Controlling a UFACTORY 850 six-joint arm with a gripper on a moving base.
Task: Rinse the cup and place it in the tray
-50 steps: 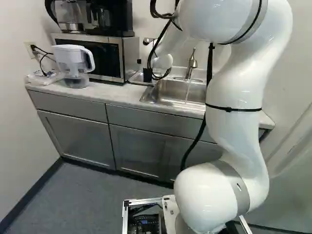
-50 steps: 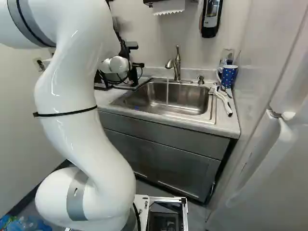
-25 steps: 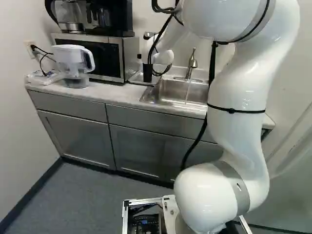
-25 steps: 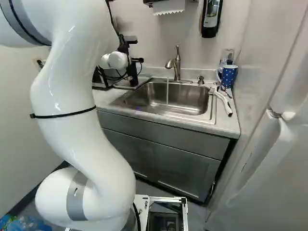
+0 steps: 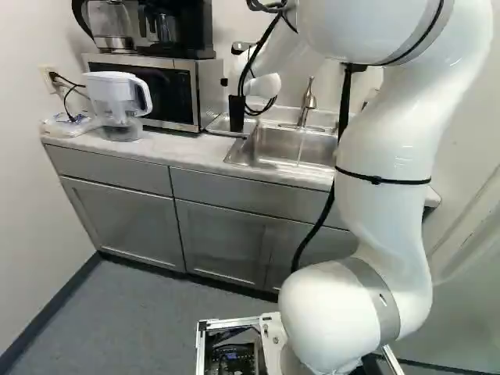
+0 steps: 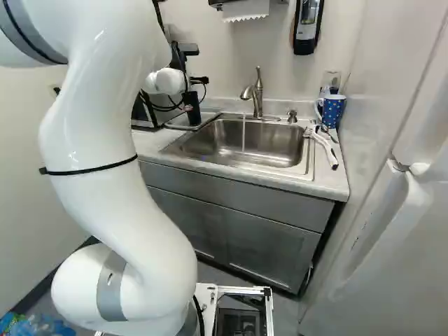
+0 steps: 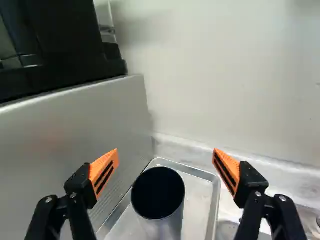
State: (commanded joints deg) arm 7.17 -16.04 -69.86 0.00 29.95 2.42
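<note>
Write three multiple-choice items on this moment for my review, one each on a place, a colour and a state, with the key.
1. Where does the cup stand?
A) In the sink
B) In the metal tray
C) On the microwave

2. What colour is the mug at the right of the right base view?
A) Blue with pale dots
B) Plain red
C) Green with stripes

3. How is the claw?
A) Shut on the cup
B) Shut on nothing
C) Open

1: B, the wrist view shows the tray's rim around the cup.
2: A, its pale dots show on blue.
3: C, its two sides stand wide apart, neither touching the cup.
</note>
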